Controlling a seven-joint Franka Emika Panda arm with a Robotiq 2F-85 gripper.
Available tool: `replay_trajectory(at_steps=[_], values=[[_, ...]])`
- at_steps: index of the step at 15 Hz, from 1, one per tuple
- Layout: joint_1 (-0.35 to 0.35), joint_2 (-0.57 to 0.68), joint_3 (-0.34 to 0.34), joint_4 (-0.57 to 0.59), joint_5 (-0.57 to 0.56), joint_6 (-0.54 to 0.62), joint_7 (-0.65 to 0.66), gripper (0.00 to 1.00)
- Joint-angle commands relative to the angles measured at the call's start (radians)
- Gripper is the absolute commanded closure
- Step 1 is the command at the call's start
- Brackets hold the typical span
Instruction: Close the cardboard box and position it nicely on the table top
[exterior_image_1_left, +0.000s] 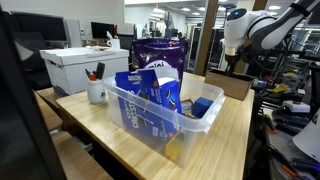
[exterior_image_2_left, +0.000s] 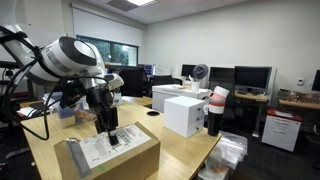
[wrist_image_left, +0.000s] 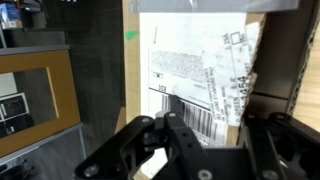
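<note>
The cardboard box (exterior_image_2_left: 105, 158) is brown and low, and stands on the wooden table top (exterior_image_2_left: 185, 152) with a white shipping label on its upper flap. It also shows behind the clear bin in an exterior view (exterior_image_1_left: 232, 86) and fills the wrist view (wrist_image_left: 200, 60). My gripper (exterior_image_2_left: 112, 138) points down at a tilt with its tips on the labelled flap, which looks flat. The fingers are partly open and hold nothing. In the wrist view the gripper (wrist_image_left: 215, 128) sits over the label's barcode. The arm hangs above the box in an exterior view, and the gripper (exterior_image_1_left: 236, 68) is partly hidden there.
A clear plastic bin (exterior_image_1_left: 150, 112) of snack packs stands at the table's front. A white lidded file box (exterior_image_1_left: 70, 68) and a cup of pens (exterior_image_1_left: 96, 92) stand beside it. The white box also shows in an exterior view (exterior_image_2_left: 185, 113). The box lies near the table edge (exterior_image_2_left: 205, 152).
</note>
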Motion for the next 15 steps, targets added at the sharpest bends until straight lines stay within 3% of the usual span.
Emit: replay_trajectory(at_steps=[1,7,11,15], values=[[0.009,0.031,-0.018,-0.014,0.206,0.005,-0.161,0.38],[0.010,0.027,-0.035,0.015,0.570,-0.025,-0.467,0.06],[0.011,0.011,-0.048,0.030,0.799,-0.051,-0.667,0.00],[0.009,0.015,-0.047,0.065,0.905,-0.117,-0.746,0.00]])
